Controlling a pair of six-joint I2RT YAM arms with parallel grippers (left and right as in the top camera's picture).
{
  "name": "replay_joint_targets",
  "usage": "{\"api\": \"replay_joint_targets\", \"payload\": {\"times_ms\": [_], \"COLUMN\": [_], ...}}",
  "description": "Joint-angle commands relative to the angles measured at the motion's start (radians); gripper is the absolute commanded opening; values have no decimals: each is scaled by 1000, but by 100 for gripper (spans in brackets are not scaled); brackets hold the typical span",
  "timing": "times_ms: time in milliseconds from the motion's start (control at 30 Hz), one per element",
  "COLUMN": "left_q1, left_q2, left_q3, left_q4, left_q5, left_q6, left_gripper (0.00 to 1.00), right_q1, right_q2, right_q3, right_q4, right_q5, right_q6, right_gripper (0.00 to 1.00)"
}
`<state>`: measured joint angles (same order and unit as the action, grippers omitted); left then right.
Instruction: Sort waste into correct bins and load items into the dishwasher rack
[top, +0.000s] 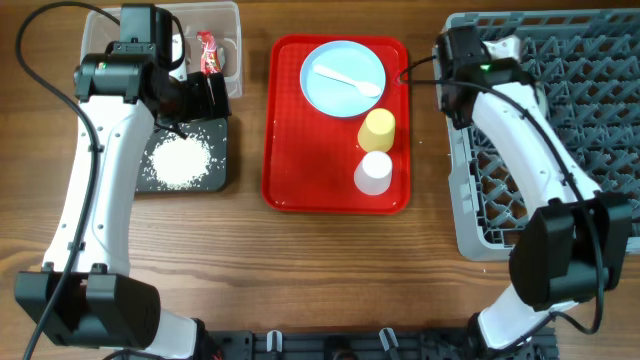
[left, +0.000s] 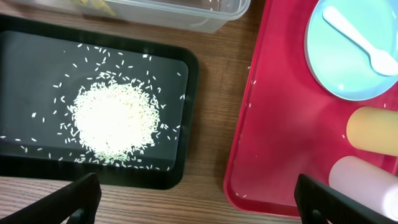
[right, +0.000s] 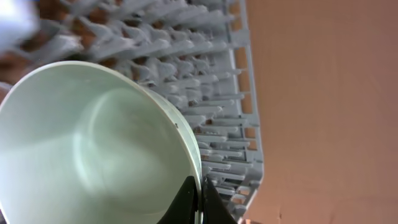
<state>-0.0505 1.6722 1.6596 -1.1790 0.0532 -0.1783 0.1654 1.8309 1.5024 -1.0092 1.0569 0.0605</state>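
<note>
Closest to the right wrist lens, the right gripper (right: 198, 202) has its two black tips pressed together on the thin rim of a pale blue-green round bowl (right: 93, 155). The bowl fills the lower left of that view, its hollow turned to the camera. Behind it stands the large square grey plastic dishwasher rack (right: 214, 93) with its rows of upright pegs. Whether the bowl touches the pegs cannot be told. Past the rack's edge runs the brown wooden table (right: 323, 112).

The left gripper (left: 208, 199) is spread wide and holds nothing, its dark fingers (left: 81, 202) at the bottom corners of its wrist view. Below it lies the shallow black rectangular tray (left: 31, 93), which carries a heap of white rice-like grains (left: 115, 127) with loose grains scattered around it. Just beyond that tray is the clear rectangular plastic tub (left: 186, 12). The overhead view shows a crinkled red snack wrapper (top: 208, 55) inside the tub.

Beside the black tray, across a strip of table, lies the large flat red serving tray (left: 273, 124) with a few stray grains on it. It bears a pale blue round plate (left: 336, 68) with a white plastic spoon (left: 357, 37) lying on it. A yellow cup (left: 373, 130) and a white cup (left: 367, 183) stand on the same tray, just beside each other.
</note>
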Motion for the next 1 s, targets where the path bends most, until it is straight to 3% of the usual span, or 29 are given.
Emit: {"api": "replay_joint_targets", "payload": {"times_ms": [0, 433, 600, 667, 733, 833, 867, 967], "left_q1": [4, 4, 4, 4, 4, 4, 4, 4], "left_q2": [11, 11, 11, 11, 11, 11, 11, 11], "left_q3": [-6, -6, -6, -6, -6, -6, -6, -6], "left_q4": [-1, -1, -1, -1, -1, -1, -1, -1], "left_q5": [5, 5, 5, 5, 5, 5, 5, 5], "left_q6": [-10, -10, -10, -10, -10, -10, -10, -10], "left_gripper": [100, 100, 100, 100, 100, 100, 100, 100], "right_q1": [-58, -64, -40, -16, 27, 74, 85, 108], "right_q2": [2, 2, 2, 2, 2, 2, 2, 2], "right_q3": [8, 7, 8, 8, 8, 8, 8, 13], "right_q4": [-2, -61, -173, -212, -256, -278, -283, -299], "right_q5": [77, -351, -462, -488, -525, -584, -591, -612], "right_q6": [37, 43, 47, 48, 51, 56, 61, 79], "right_gripper": [4, 4, 15, 25, 54, 81, 96, 100]}}
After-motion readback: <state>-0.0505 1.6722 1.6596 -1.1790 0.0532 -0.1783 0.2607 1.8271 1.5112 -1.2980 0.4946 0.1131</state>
